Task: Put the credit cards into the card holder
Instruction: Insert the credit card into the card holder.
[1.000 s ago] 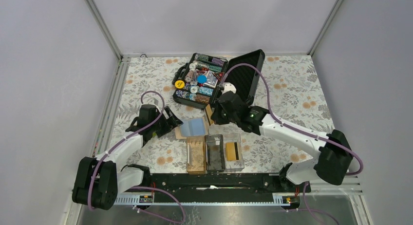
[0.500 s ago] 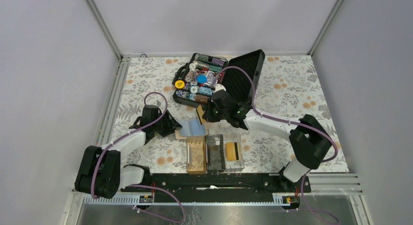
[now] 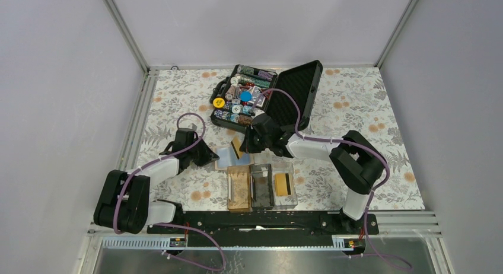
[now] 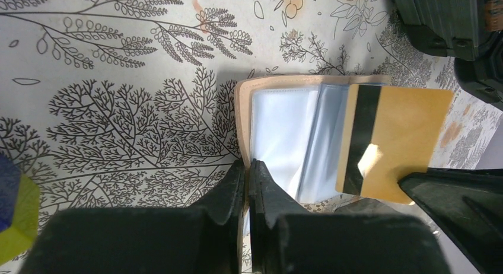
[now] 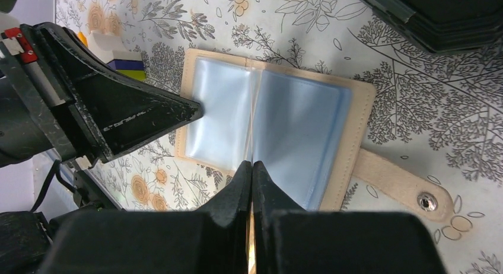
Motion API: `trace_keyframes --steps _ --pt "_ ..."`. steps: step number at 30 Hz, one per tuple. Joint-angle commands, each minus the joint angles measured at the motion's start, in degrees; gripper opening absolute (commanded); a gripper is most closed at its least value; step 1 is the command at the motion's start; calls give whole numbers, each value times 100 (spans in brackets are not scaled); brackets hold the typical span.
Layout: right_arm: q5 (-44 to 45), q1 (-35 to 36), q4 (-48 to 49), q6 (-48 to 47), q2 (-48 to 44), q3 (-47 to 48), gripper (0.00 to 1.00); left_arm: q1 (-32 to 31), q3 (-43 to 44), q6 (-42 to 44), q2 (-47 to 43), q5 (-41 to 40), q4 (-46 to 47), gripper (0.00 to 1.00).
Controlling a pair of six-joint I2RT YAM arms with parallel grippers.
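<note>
A beige wallet (image 3: 227, 156) with clear sleeves lies open on the floral cloth. My left gripper (image 4: 247, 164) is shut on its left cover edge (image 4: 240, 108). My right gripper (image 5: 252, 165) is shut on a gold credit card (image 4: 397, 140) with a black stripe, held on edge just above the wallet's (image 5: 296, 126) middle fold. In the top view that card (image 3: 236, 146) tilts over the wallet. The wallet is the card holder (image 3: 239, 194); a low three-compartment tray sits in front of it. Another gold card (image 3: 283, 183) lies in its clear right compartment.
An open black chip case (image 3: 243, 102) with its raised lid (image 3: 296, 91) stands just behind the wallet; its edge shows in both wrist views (image 4: 445, 19) (image 5: 451, 13). A yellow and blue block (image 5: 124, 63) lies beside the left gripper. The wallet's snap strap (image 5: 403, 191) sticks out.
The left gripper went from open to shut on the wallet's edge. The right arm carried the gold card leftward, from beside the wallet to over its middle.
</note>
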Motion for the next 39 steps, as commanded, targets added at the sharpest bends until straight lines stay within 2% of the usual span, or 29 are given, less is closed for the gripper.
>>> trace_keyframes --steps 1,11,39 --pt "-316 -26 347 227 174 42 0 -9 -88 -43 -1 -369 349 0" --pt "-751 -23 808 547 332 -209 0 -9 -376 -329 -201 -553 640 0" --pt "-84 -25 475 436 1062 268 0 -9 -381 -245 -148 -368 660 0"
